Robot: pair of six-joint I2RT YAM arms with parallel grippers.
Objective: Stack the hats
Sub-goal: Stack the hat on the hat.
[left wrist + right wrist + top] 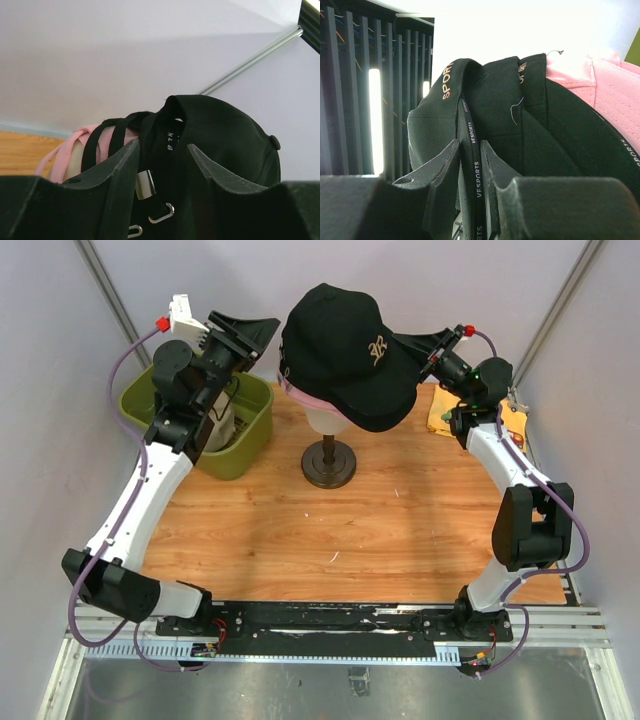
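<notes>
**Seating top black cap on the stack**

Black cap (345,355) sits upper centre, over pink cap (600,92) on mannequin head (325,420). Right tool (470,145) pinches its rim. Left tool (162,147) gapes around the back strap. Tug down evenly and keep brims aligned.

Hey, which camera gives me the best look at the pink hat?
The right wrist view: a broad panel of the pink hat shows at the right, behind the black hats. The left wrist view catches only its rear edge and strap; the top external view shows just a thin sliver under the black hats.
</notes>
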